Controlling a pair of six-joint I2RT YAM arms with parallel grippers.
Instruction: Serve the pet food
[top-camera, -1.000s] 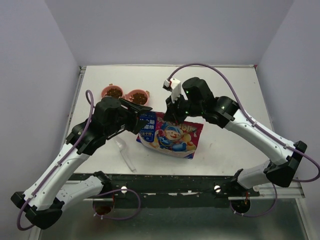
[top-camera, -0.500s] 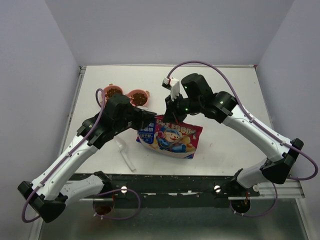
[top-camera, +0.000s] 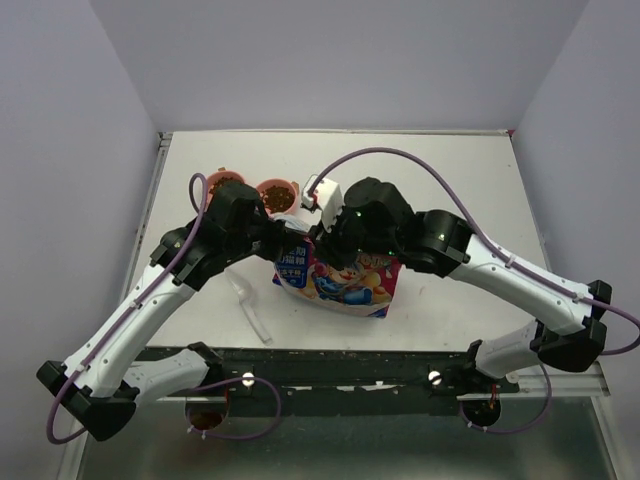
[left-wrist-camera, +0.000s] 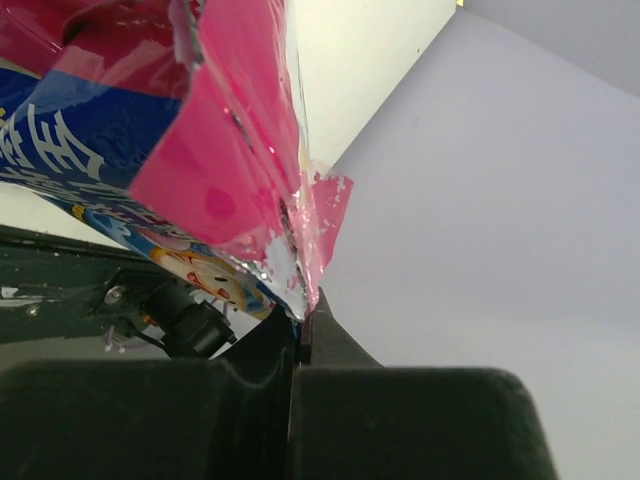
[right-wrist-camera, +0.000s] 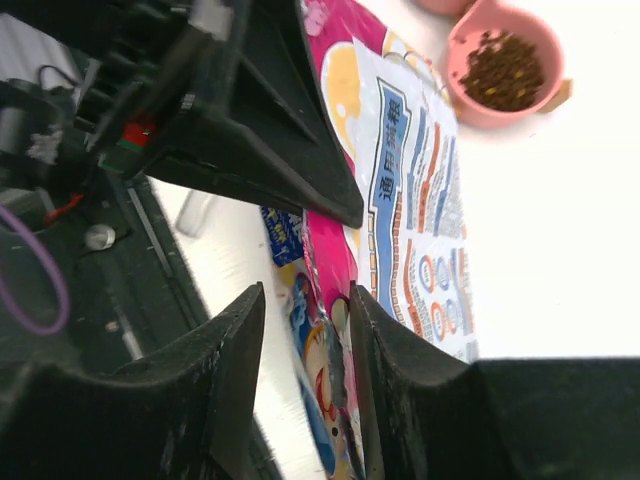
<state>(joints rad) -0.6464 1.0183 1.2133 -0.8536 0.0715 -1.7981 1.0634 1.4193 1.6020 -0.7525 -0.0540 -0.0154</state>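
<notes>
The glossy pink cartoon-printed bag (top-camera: 345, 280) stands near the table's front, its top edge (left-wrist-camera: 300, 210) pinched in my left gripper (left-wrist-camera: 304, 318), which is shut on it. In the top view my left gripper (top-camera: 288, 238) is at the bag's upper left corner. My right gripper (right-wrist-camera: 307, 295) is open and straddles the bag's (right-wrist-camera: 410, 200) top edge, its fingers on either side without pressing it. My right gripper (top-camera: 322, 243) sits just right of the left one. Pet food (top-camera: 277, 196) fills two pink bowls; one bowl (right-wrist-camera: 470, 100) shows in the right wrist view.
A second pink bowl (top-camera: 210, 185) of kibble sits left of the first, behind the left arm. A clear plastic scoop (top-camera: 250, 305) lies on the table left of the bag. The table's dark front rail (top-camera: 330, 365) runs close below the bag.
My left gripper closed on the bag's top corner. My right gripper let go, opened and swung down and left over the bag's top edge.
</notes>
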